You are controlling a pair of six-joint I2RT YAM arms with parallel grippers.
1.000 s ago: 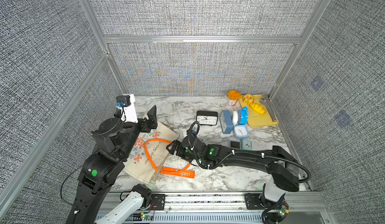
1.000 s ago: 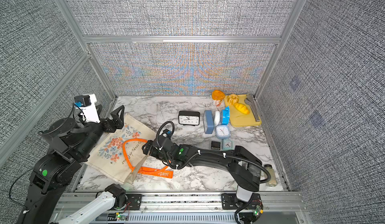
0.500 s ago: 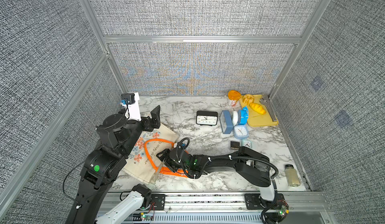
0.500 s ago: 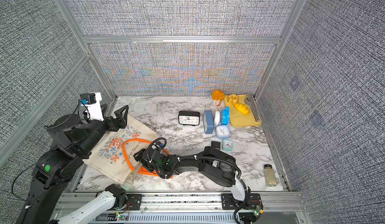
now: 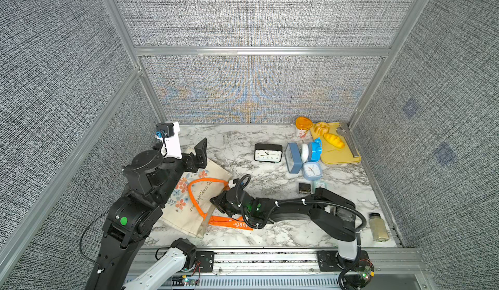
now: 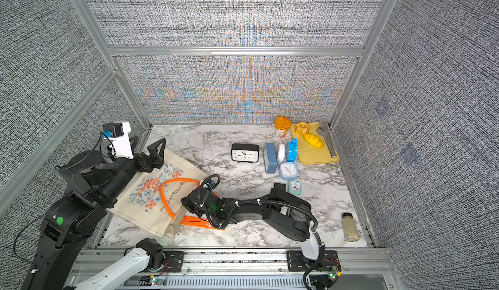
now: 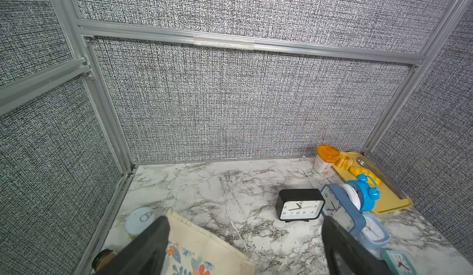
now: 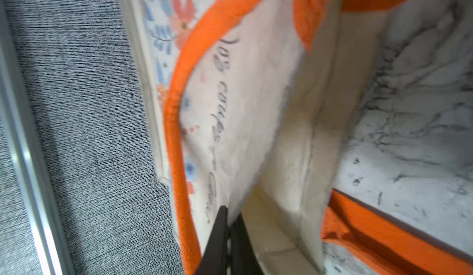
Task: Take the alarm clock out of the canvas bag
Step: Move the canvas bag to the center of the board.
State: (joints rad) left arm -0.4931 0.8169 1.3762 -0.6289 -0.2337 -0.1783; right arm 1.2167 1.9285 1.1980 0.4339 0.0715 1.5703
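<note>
I find the cream, flower-printed canvas bag (image 5: pixel 178 218) with orange handles lying flat at the lower left in both top views, its mouth facing right toward the right gripper (image 8: pixel 229 217). That gripper is clenched, and in the right wrist view its fingers (image 8: pixel 220 235) appear to pinch the upper lip of the mouth. The alarm clock is not visible; I judge it lies inside, leftward of that gripper along the bag's depth. The left gripper (image 5: pixel 198 155) hangs released over the bag's far upper corner, at the closed end. The right arm is nearer the opening; lifting the lip should expose the interior.
</note>
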